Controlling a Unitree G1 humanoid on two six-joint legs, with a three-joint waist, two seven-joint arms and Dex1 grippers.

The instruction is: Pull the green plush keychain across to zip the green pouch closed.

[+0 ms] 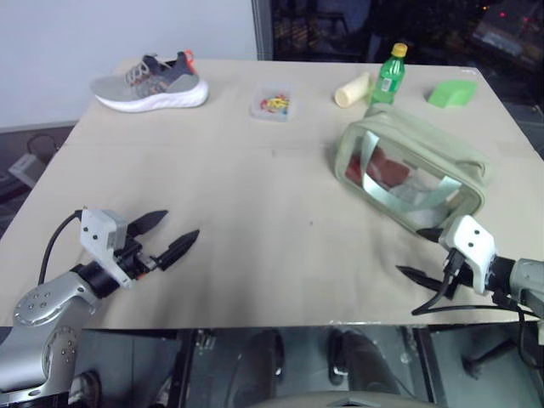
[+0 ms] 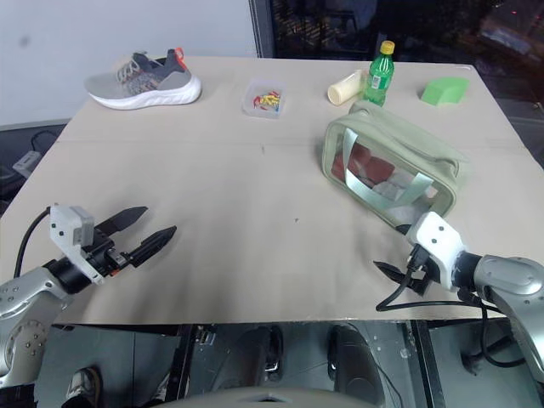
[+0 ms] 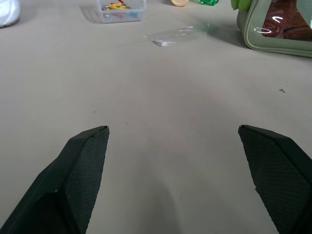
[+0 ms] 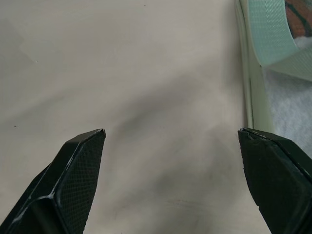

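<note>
The pale olive-green pouch lies on the right half of the table, its clear window facing me and showing a pale strap and dark red contents. A bright lime-green fuzzy bit, the green plush keychain, sits at the pouch's far end beside the bottle. My right gripper is open just in front of the pouch's near corner; the pouch wall lies beside one finger, apart from it. My left gripper is open over bare table at the near left, far from the pouch, with nothing between its fingers.
At the back of the table stand a grey sneaker, a small clear box of coloured bits, a cream cylinder, a green bottle and a bright green wedge block. The table's front edge runs just below both grippers.
</note>
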